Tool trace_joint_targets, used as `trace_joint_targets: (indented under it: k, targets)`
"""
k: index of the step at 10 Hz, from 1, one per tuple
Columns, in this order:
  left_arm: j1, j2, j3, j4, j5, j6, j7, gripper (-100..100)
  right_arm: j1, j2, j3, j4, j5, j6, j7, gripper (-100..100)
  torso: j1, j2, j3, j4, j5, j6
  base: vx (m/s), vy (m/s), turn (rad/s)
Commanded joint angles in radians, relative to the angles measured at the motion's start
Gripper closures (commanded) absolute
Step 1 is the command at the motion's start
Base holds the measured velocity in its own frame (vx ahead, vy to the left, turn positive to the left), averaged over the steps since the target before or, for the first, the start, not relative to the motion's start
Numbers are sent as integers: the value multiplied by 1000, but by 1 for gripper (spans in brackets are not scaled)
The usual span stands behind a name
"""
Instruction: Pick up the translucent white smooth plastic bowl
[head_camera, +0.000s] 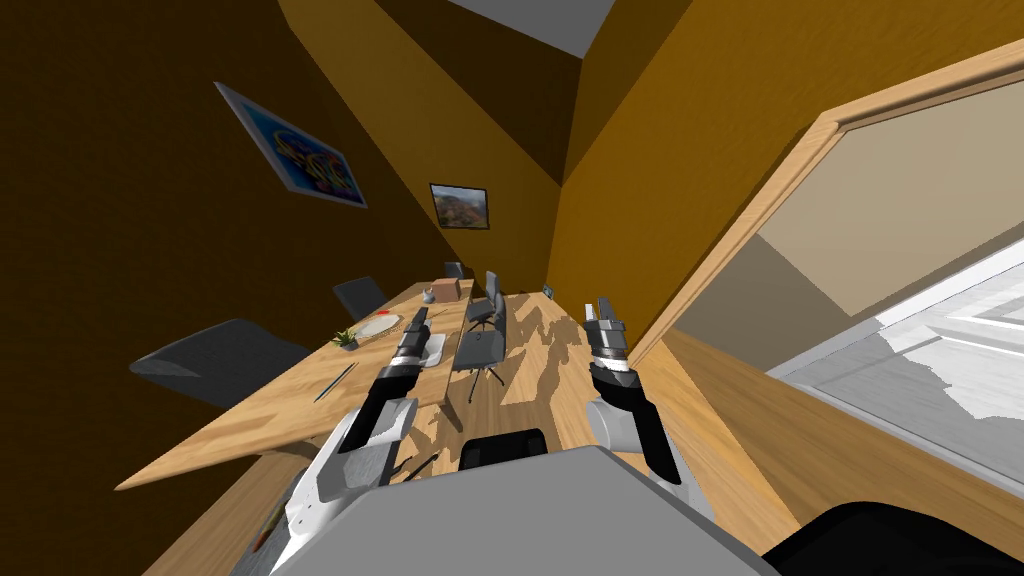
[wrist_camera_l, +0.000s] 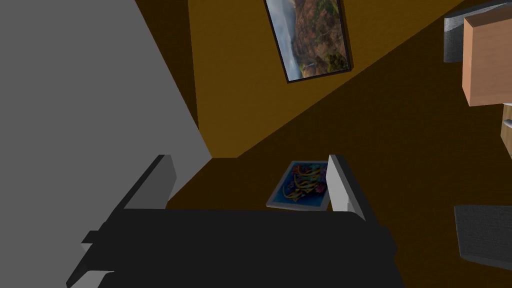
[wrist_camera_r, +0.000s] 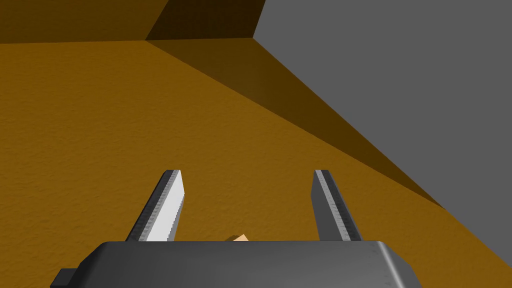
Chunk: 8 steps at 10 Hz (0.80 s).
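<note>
A pale white bowl (head_camera: 432, 349) is seen on the bench (head_camera: 290, 410), close to the edge that meets the floor (head_camera: 545, 375) and just beside the left forearm. Whether the forearm touches it cannot be told.

The left hand (head_camera: 418, 317) is reached out past the bowl, with its tip near a plate (head_camera: 381, 325). In the left wrist view its fingers (wrist_camera_l: 341, 186) are spread wide, released, with nothing held between them. They are pointed at the wall and not at the bowl.

The right hand (head_camera: 603, 308) is raised over the floor, well apart from the bench. Its fingers (wrist_camera_r: 167, 207) are likewise parted and nothing is gripped.

A small plant (head_camera: 345, 338) is set just beside the plate, on the side nearer the robot. A tan box (head_camera: 446, 290) is placed further along the bench. A thin dark stick (head_camera: 335, 382) lies on the bare wood nearer the robot.

A dark chair (head_camera: 215, 362) is drawn up at the bench's outer side. A grey chair (head_camera: 487, 303) is stood on the floor between the two arms.
</note>
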Motion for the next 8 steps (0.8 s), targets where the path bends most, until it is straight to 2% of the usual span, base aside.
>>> trace_joint_targets:
  k: [1, 2, 3, 4, 5, 6, 7, 8]
  targets:
    - [-31, 6, 6, 19, 7, 50, 5, -100, 0, 0, 0, 0, 0, 0, 0, 0, 0, 0, 0, 0, 0, 0, -76, 38, -41]
    - [-31, 6, 6, 19, 7, 68, 5, -100, 0, 0, 0, 0, 0, 0, 0, 0, 0, 1, 1, 0, 0, 0, -67, 35, -22]
    - [-60, 8, 10, 38, 11, 103, 8, -100, 0, 0, 0, 0, 0, 0, 0, 0, 0, 1, 1, 0, 0, 0, -66, 49, -45]
    - [-60, 8, 10, 38, 11, 123, 8, -100, 0, 0, 0, 0, 0, 0, 0, 0, 1, 1, 0, 0, 0, 0, -49, 41, -25]
    - [-90, 9, 14, 58, 16, 151, 13, -100, 0, 0, 0, 0, 0, 0, 0, 0, 0, 0, 0, 0, 0, 0, -62, 41, -39]
    - [-90, 9, 14, 58, 16, 180, 13, -100, 0, 0, 0, 0, 0, 0, 0, 0, 0, 0, 0, 0, 0, 0, -58, 32, -34]
    - [-120, 10, 17, 79, 21, 211, 18, -100, 0, 0, 0, 0, 0, 0, 0, 0, 0, 0, 0, 0, 0, 0, -70, 42, -54]
    - [-120, 10, 17, 79, 21, 238, 18, -100, 0, 0, 0, 0, 0, 0, 0, 0, 0, 1, 0, 0, 0, 0, -53, 44, -29]
